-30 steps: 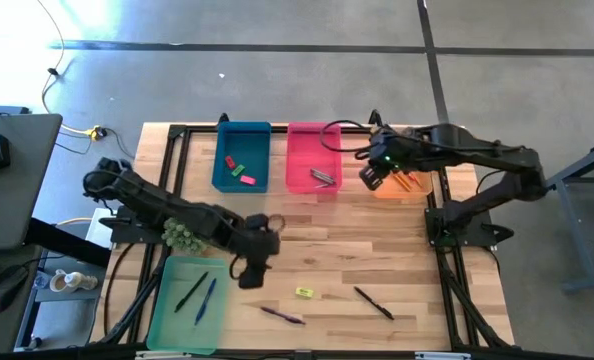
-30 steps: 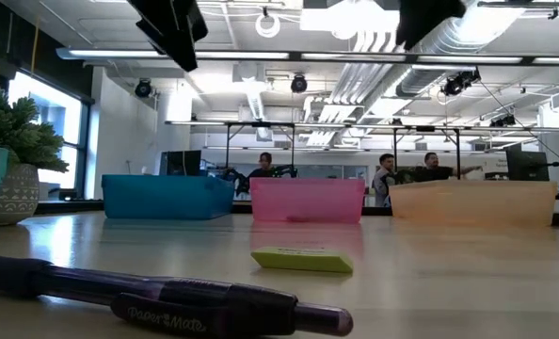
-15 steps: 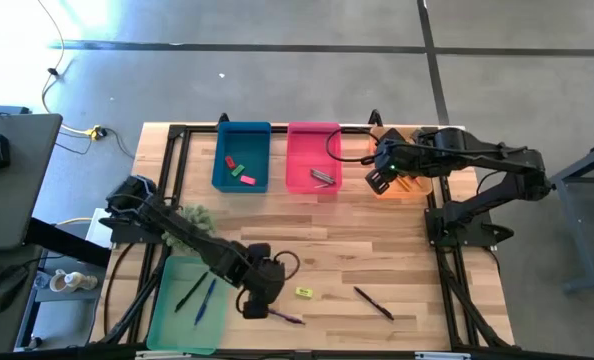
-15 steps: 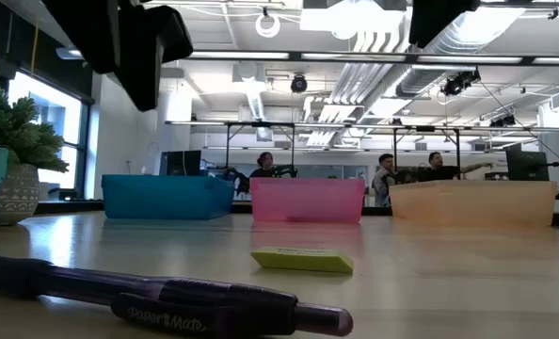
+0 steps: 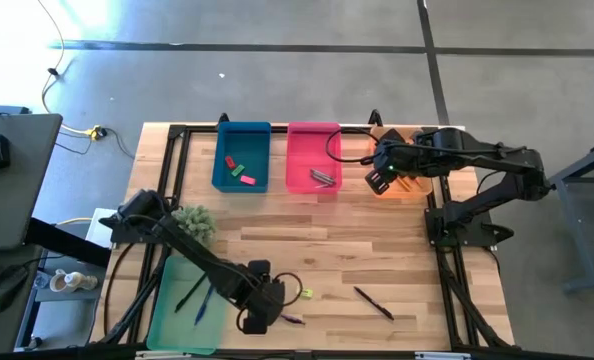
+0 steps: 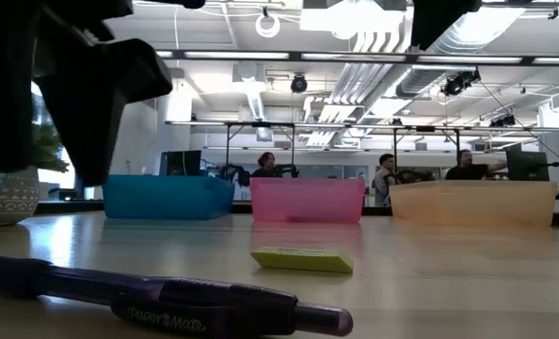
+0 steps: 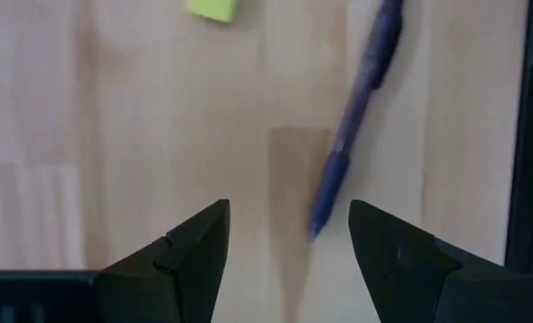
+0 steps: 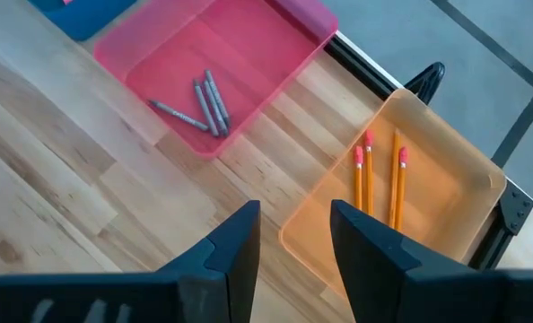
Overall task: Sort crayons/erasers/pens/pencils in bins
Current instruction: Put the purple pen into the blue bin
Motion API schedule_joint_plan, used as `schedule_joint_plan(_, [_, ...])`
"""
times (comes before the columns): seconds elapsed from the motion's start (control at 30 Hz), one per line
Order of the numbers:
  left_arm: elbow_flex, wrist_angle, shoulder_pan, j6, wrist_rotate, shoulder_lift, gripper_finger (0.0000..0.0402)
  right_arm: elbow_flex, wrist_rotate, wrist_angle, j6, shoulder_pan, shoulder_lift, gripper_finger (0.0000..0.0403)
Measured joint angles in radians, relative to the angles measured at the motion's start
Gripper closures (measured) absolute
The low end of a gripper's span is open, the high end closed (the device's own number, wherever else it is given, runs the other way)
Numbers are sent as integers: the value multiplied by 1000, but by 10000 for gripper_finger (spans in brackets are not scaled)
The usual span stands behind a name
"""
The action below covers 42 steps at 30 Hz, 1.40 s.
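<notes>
My left gripper [image 5: 261, 318] stands open low over the table's near edge, its fingers [image 7: 195, 247] pointing down just short of a purple pen [image 7: 354, 135] that lies flat on the wood. A yellow eraser [image 5: 304, 293] and a black pen [image 5: 373, 302] lie nearby. My right gripper [image 8: 293, 235] hangs open and empty high over the orange bin [image 8: 459, 193], which holds pencils [image 8: 381, 179]. The pink bin [image 5: 295, 165] holds grey crayons [image 8: 204, 103]. The blue bin [image 5: 220, 165] holds erasers [image 5: 241, 172]. The mint bin [image 5: 169, 318] holds pens [image 5: 199, 295].
A small potted plant [image 5: 193, 222] stands at the table's left, behind the mint bin. A black metal frame [image 5: 177, 140] edges the table. In the low view the purple pen [image 6: 167, 301] lies nearest, with the yellow eraser [image 6: 301, 259] behind it; people show in the room beyond.
My left gripper has swung from the table's middle toward the near edge and sunk lower, arriving beside the purple pen with its fingers still open. Pens and eraser on the table lie where they were.
</notes>
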Motion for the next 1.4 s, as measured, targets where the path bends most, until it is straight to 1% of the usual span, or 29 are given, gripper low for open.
schedule_joint_plan(0.43, [0,82,-36,2,1,99,186,0,-2,0,0,0,0,275])
schedule_joint_plan(0.57, [4,89,-37,25,-5,125,194,0,-6,0,4,0,0,275])
schedule_joint_plan(0.63, [4,88,-37,27,-9,133,206,0,-6,0,5,0,0,275])
schedule_joint_plan(0.73, [3,86,-36,27,-19,136,237,0,-7,-1,5,0,0,275])
schedule_joint_plan(0.87, [3,93,-36,63,-35,138,294,0,-6,-4,4,0,0,275])
schedule_joint_plan(1.0, [3,99,-37,95,-30,140,354,0,-6,-6,-1,0,0,275])
schedule_joint_plan(1.1, [3,95,-39,114,-16,140,388,0,-6,-8,-1,0,0,275])
schedule_joint_plan(1.17, [3,90,-42,114,-11,140,392,0,-6,-11,-1,0,0,275])
schedule_joint_plan(1.3, [3,81,-42,118,-12,128,382,0,-6,-11,-3,0,0,275])
schedule_joint_plan(1.4, [1,64,-43,121,-10,112,386,0,-6,-16,-3,0,0,275])
